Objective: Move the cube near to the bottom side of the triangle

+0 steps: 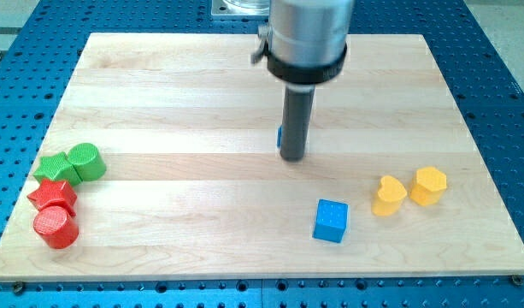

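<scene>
Blue cube (331, 221): sits flat on the desk (185, 94), near the view's bottom and right of centre, apart from every other block
Blue block behind the rod (279, 136): only a thin blue sliver shows at the left edge of the rod, farther up the view than the cube; its shape cannot be made out, so whether this is the triangle cannot be told
Tip (293, 158): the rod's lower end stands up and to the left of the blue cube, well apart from it, and just beside the hidden blue sliver; whether it touches that sliver cannot be told
Hand: the arm carries only the straight dark rod under a grey cylinder, so nothing is grasped or clenched
Yellow blocks: a heart-like one (388, 195) and a rounded, many-sided one (429, 186) lie side by side, right of the cube and slightly farther up
Green blocks: a star-like piece (53, 166) and a cylinder (86, 162) touch each other at the left edge
Red blocks: a star-like piece (53, 195) and a cylinder (55, 228) lie just below the green pair, stacked toward the view's bottom
Desk: pale wooden board on a blue perforated base
</scene>
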Available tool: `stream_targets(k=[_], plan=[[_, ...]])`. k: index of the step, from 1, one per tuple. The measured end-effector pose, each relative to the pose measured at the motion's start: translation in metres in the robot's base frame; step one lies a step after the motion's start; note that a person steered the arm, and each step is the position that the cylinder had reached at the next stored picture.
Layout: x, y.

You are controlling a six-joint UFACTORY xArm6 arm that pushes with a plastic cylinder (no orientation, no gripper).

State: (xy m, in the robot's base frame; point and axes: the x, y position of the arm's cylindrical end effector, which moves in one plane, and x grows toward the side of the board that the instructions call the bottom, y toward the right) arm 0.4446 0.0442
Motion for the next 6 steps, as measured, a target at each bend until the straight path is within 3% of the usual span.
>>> stream_targets(k=[2, 3, 4, 6], plan=[[0.143, -0.001], [0.157, 0.052], [0.152, 0.094], [0.04, 0.037]])
